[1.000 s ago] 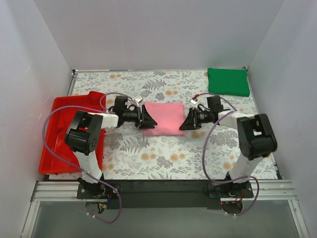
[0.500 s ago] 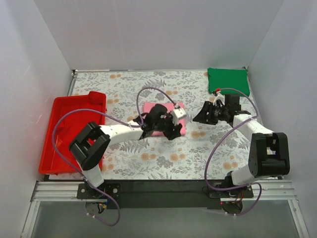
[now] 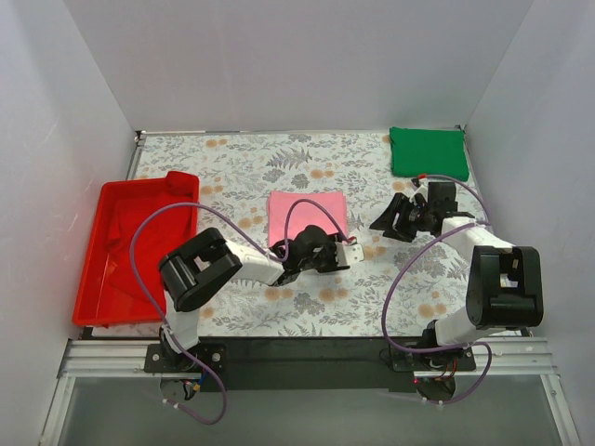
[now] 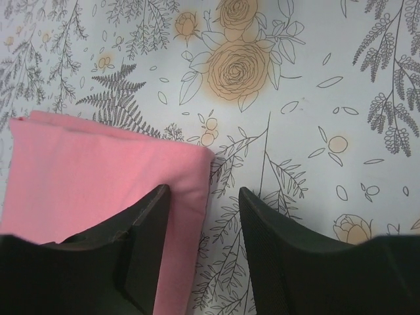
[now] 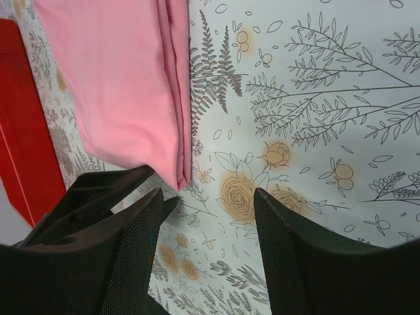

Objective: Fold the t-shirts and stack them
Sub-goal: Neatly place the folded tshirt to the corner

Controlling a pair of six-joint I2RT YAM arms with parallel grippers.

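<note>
Two folded shirts lie well apart on the flowered table [image 3: 232, 307]: the pink t-shirt [image 3: 307, 212] mid-table, the green t-shirt [image 3: 428, 153] in the far right corner. The left gripper [image 3: 321, 249], jaws spread and empty, straddles the pink one's near right corner, so that arm seems best placed to lift it. The right gripper [image 3: 392, 218], likewise spread and empty, hovers between the shirts.

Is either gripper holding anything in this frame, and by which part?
Nothing is held. The left gripper is open, with its jaws either side of the folded pink t-shirt's edge but not closed on it. The right gripper is open over the table.
</note>
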